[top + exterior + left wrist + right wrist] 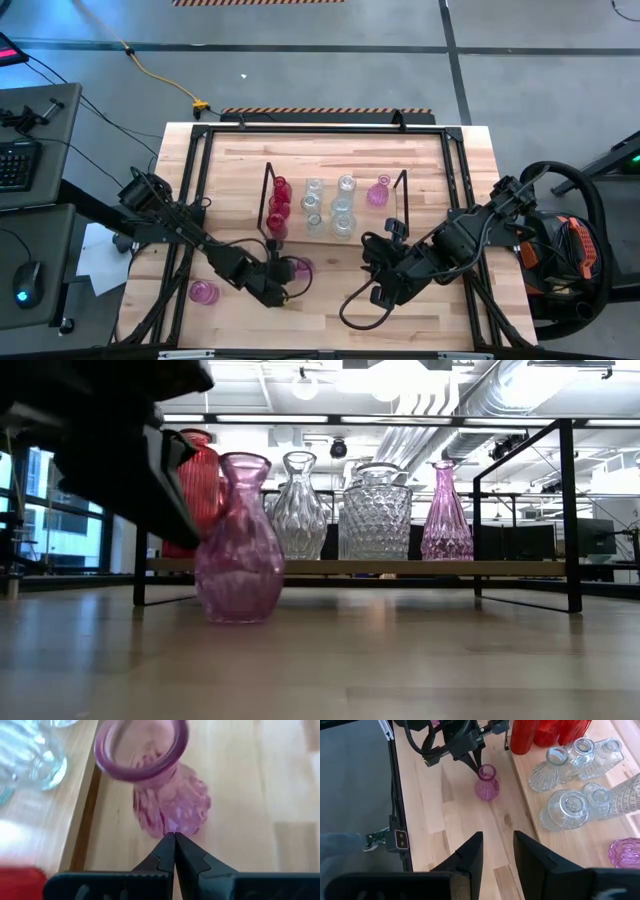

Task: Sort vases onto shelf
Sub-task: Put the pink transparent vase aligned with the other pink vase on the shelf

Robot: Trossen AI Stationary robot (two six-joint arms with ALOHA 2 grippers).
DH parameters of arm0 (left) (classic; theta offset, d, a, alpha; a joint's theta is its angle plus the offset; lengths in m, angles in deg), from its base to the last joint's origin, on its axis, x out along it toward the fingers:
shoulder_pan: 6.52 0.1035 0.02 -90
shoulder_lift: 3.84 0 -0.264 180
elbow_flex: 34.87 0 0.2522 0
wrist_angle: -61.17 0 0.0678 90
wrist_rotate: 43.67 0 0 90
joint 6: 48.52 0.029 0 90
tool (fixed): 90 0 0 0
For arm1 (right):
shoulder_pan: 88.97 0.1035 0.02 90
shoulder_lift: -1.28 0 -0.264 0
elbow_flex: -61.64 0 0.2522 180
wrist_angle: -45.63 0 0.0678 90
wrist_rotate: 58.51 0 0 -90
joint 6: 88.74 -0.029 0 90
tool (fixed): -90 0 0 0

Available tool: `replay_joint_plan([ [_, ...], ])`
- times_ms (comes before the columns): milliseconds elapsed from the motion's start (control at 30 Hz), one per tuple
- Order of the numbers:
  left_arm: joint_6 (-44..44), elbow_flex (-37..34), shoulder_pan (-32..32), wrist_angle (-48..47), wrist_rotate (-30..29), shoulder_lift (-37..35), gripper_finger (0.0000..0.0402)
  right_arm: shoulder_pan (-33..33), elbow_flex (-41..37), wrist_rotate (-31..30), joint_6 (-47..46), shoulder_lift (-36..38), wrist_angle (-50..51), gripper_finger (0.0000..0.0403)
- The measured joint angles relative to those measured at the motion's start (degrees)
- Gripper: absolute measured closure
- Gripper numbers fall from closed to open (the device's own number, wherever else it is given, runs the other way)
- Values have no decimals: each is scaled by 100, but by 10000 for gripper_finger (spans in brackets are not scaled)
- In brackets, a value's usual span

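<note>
Left tool [174,851] pinched together, empty, tips right beside a pink vase [167,800] standing upright on the tabletop [330,310] just in front of the shelf [400,190]. Red, clear and one pink vase already up on the board. Right tool [496,855] spread apart, holding nothing, hovering near the shelf's other end.
</note>
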Motion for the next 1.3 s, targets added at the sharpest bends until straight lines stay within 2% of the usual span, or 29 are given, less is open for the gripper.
replay_joint_plan([
  [500, 356, 2, 516, 994, 233, 0, 402, 0, -2, 69, 142, 0, 1, 313],
  [900, 448, 2, 590, 1513, 550, 0, 402, 9, -4, 81, 213, 0, 1, 313],
  [1133, 101, 2, 588, 1479, 561, -26, 402, -123, -4, 315, 295, 0, -121, 313],
  [1300, -141, 2, 480, 1110, 634, -364, 402, -350, -4, 363, 295, -2, -492, 313],
])
